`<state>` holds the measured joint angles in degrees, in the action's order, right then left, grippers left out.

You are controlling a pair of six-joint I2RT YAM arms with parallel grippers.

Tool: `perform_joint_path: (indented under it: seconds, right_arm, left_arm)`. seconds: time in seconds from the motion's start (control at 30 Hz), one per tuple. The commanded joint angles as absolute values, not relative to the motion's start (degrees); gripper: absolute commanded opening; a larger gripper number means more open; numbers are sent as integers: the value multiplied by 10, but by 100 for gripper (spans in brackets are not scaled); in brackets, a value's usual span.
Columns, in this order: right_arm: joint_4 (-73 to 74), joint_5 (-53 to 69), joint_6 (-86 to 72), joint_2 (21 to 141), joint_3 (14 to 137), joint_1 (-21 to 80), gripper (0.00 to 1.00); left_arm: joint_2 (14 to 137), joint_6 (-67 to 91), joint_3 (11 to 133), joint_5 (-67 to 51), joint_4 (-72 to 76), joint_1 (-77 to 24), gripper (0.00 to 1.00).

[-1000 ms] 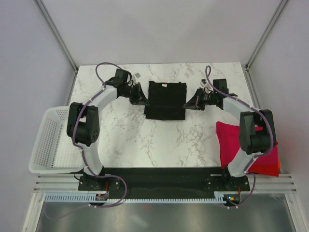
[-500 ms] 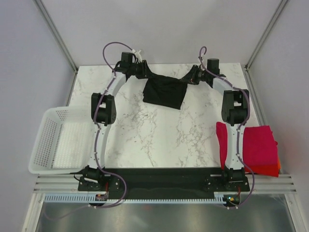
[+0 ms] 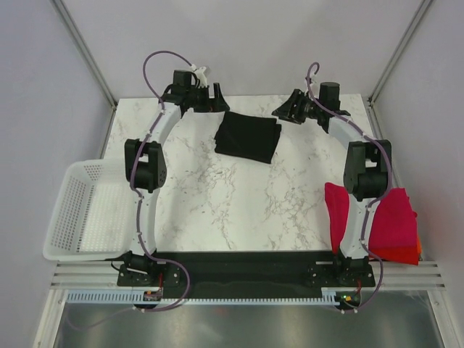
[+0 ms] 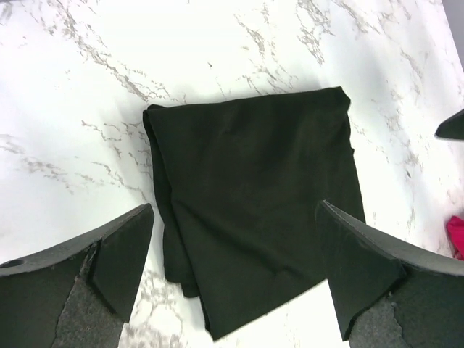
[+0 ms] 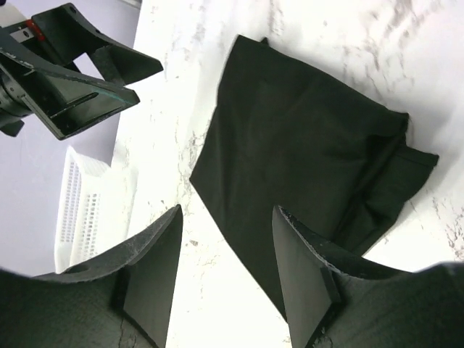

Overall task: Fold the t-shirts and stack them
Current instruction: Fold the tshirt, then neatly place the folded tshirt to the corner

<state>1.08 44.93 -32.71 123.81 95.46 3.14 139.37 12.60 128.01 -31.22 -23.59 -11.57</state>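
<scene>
**A:** What are the grippers doing?

**B:** The left gripper (image 4: pixel 235 210) is hovering with its fingers spread wide and nothing between them. The right gripper (image 5: pixel 228 210) is also hovering, parted and empty. Both are pointing down at the black shirt (image 4: pixel 254 196) from either side.

**A:** Where is that shirt lying?

**B:** It is lying on the table (image 3: pixel 239 210) towards the far edge, between the two grippers. It is folded into a compact, slightly skewed rectangle. Doubled layers are showing along its left edge in the left wrist view.

**A:** Why are the arms standing off like that?

**B:** I judge they are letting go after a fold, leaving the cloth to settle without dragging it. The magenta shirt (image 3: pixel 395 214) is waiting folded at the near right, lying on the orange shirt (image 3: pixel 406 254). That looks like the stack the black one is bound for. The basket (image 3: pixel 72 210) is sitting at the near left.

**A:** What is changing from a second ago?

**B:** A second ago both grippers were holding up the shirt's left and right sides, pressed shut. The shirt was square and nearer the middle. Half a second ago they were pulling its far corners up and away. Now the fingers are opening, and the shirt is resting farther back, shorter and askew.
</scene>
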Motion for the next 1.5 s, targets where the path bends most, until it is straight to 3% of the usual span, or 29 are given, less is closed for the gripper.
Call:
perform_joint_path:
  seconds: [0.0,0.13,0.23,0.27,0.37,0.73,1.47]
  right_arm:
    - [49,447,-276,1215,940,31,61]
    - [66,425,-255,1241,947,31,62]
    - [67,411,-240,1258,957,31,64]
    - [67,405,-238,1260,959,31,65]
    - [70,394,-237,1271,963,32,66]
    - [83,358,-282,1300,918,33,68]
    - [73,336,-383,1390,932,84,70]
  left_arm:
    - [1351,52,1244,-309,-293,-110,100]
    - [1341,3,1215,-337,-323,-110,95]
    - [1344,-18,1210,-355,-333,-109,70]
    - [1346,-17,1209,-359,-334,-109,49]
    - [1356,-18,1211,-381,-335,-108,28]
    - [1386,10,1202,-448,-336,-139,17]
    - [1435,127,1136,-500,-309,-178,13]
